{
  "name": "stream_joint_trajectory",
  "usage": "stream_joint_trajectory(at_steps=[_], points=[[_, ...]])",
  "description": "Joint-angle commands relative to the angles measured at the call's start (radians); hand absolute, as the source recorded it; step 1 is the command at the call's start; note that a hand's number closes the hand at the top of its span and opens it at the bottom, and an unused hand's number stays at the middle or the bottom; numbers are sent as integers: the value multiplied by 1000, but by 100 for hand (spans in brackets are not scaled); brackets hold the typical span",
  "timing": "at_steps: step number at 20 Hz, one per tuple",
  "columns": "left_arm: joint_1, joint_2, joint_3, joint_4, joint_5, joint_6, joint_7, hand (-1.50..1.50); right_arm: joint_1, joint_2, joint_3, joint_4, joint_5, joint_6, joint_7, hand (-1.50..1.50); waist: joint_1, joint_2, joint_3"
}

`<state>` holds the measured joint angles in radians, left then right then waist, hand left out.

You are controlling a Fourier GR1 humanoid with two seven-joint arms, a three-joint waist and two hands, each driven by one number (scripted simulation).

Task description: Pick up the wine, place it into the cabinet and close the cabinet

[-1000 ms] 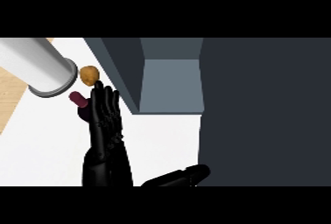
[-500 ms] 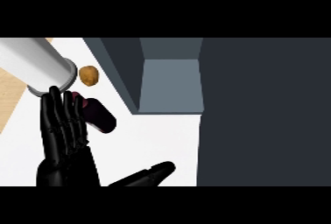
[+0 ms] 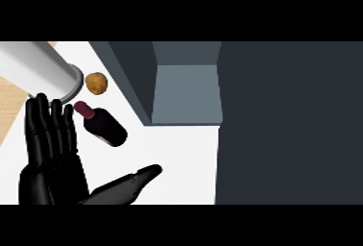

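Left hand (image 3: 56, 158) flat, fingers straight, thumb splayed wide (holding nothing), just beside wine bottle (image 3: 104, 125)

The white desk (image 3: 177, 158) carries a dark wine bottle (image 3: 105, 126) lying on its side, neck pointing up-left. Near the neck sits a small brown potato (image 3: 96, 82). Right of both stands the grey cabinet (image 3: 184, 91), its interior open to view.

dark wine bottle (image 3: 104, 126) lying beside the open cabinet (image 3: 186, 93).
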<state>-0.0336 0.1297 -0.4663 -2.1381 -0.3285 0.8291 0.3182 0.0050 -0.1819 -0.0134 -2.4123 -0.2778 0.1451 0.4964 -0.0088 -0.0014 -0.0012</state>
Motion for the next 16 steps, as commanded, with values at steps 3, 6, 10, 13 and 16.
stream_joint_trajectory(at_steps=[3,6,10,13,16], points=[[68,44,101,42,216,-73,-124,-150,40,-22,-61,-186,-146,-10,91,-150,-4,-1,0],[101,10,77,74,210,-78,-168,-150,61,6,2,-208,-75,-6,88,-150,-1,-2,0],[151,-1,142,165,362,-159,-341,-150,-4,11,-7,-142,-80,-21,98,-150,4,0,0],[127,-34,187,257,397,-182,-427,-150,-26,-3,-24,-181,-96,-37,139,-150,-1,0,0],[142,-11,244,280,427,-221,-456,-150,-7,-4,-35,-195,-95,-33,137,-150,0,-1,0]])
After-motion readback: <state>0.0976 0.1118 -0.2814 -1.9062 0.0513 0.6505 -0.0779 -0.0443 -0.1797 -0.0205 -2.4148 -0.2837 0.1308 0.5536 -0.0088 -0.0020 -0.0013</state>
